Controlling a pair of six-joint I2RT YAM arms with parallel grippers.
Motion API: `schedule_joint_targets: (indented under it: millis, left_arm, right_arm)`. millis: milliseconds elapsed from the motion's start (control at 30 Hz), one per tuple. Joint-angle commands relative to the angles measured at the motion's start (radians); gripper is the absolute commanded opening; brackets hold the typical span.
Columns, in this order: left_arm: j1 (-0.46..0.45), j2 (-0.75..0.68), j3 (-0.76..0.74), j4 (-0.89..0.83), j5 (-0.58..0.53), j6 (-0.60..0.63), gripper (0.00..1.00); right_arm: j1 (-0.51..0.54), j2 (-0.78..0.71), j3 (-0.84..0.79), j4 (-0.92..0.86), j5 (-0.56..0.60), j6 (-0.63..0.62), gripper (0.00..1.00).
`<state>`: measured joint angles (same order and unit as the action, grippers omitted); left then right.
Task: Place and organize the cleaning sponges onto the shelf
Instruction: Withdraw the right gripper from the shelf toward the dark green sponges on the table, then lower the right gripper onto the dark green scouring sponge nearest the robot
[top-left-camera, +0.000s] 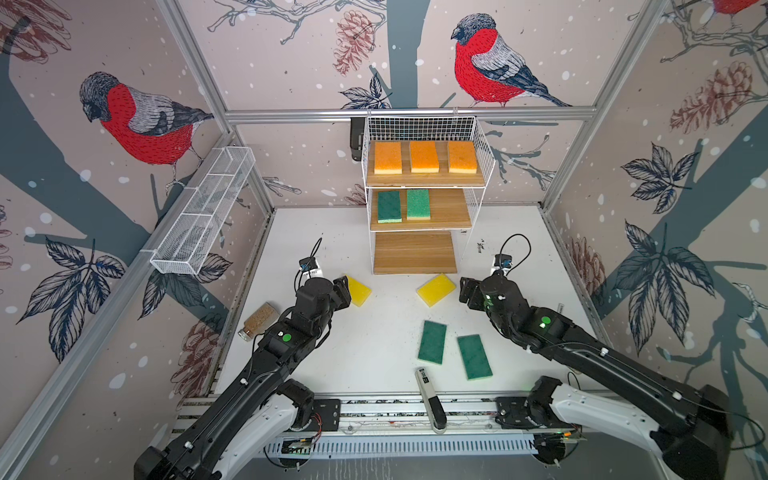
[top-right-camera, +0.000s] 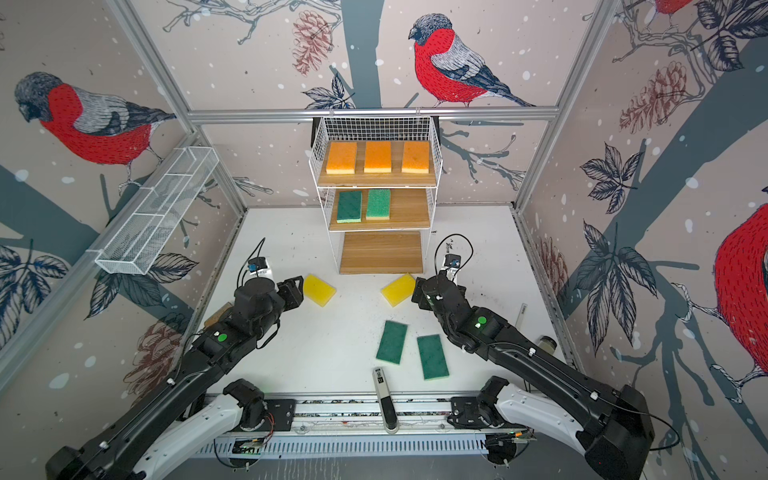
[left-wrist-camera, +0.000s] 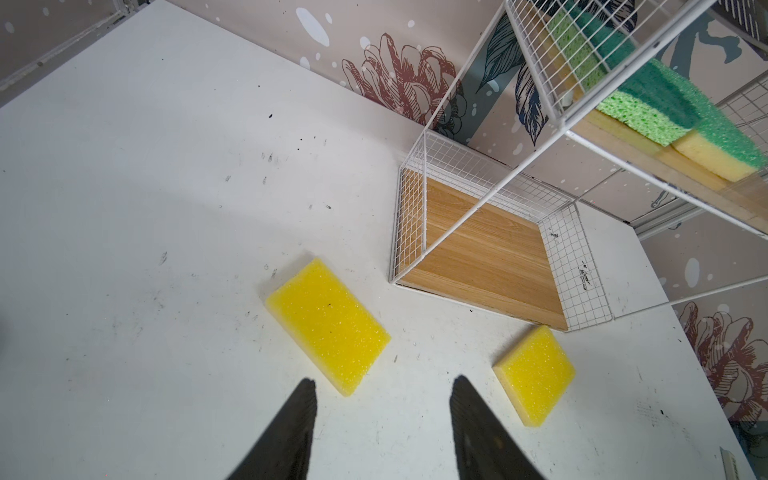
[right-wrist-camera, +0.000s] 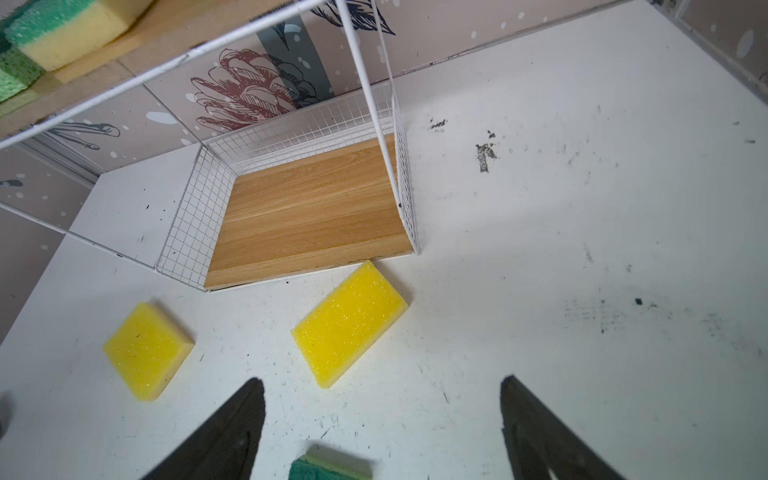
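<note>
On the shelf (top-left-camera: 415, 251), three orange sponges (top-left-camera: 424, 157) lie on the top board and two green ones (top-left-camera: 404, 205) on the middle board. The bottom board is bare. Two yellow sponges (top-left-camera: 360, 291) (top-left-camera: 436, 289) lie on the table in front of it. Nearer me lie two green sponges (top-left-camera: 432, 341) (top-left-camera: 474, 356). My left gripper (left-wrist-camera: 383, 380) is open and holds nothing, just short of the left yellow sponge (left-wrist-camera: 328, 324). My right gripper (right-wrist-camera: 383, 379) is wide open just to the right of the right yellow sponge (right-wrist-camera: 349, 322). A green sponge's edge (right-wrist-camera: 328, 467) shows below its fingers, untouched.
A long white mesh trough (top-left-camera: 203, 212) hangs on the left wall. A spice jar (top-left-camera: 258, 321) lies at the table's left edge. A slim white-and-black device (top-left-camera: 430, 399) lies across the front rail. A small jar (top-right-camera: 547, 343) stands by the right wall.
</note>
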<state>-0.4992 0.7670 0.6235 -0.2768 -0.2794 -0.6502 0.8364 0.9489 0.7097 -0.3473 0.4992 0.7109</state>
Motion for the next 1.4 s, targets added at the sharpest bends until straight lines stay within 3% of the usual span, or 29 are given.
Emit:
schedule_joint_targets:
  millis: [0,233,533,1000,1367]
  left_arm:
    - [0.001,0.005,-0.002,-0.013,0.031,-0.016,0.53]
    - [0.002,0.020,-0.020,-0.050,0.052,-0.022,0.55]
    - [0.002,0.014,-0.039,-0.051,0.082,-0.023,0.56]
    - [0.001,-0.015,-0.055,-0.068,0.096,-0.034,0.58]
    - [-0.001,-0.038,-0.057,-0.078,0.107,-0.051,0.59]
  right_arm:
    - [0.000,0.000,-0.020,0.002,-0.014,0.077,0.88]
    - [0.018,-0.002,-0.043,-0.092,-0.063,0.151,0.88]
    - [0.099,-0.059,-0.147,-0.250,-0.072,0.336,0.89]
    - [0.405,-0.052,-0.212,-0.425,-0.031,0.670,0.93]
    - [0.576,-0.043,-0.254,-0.456,-0.060,0.821,0.94]
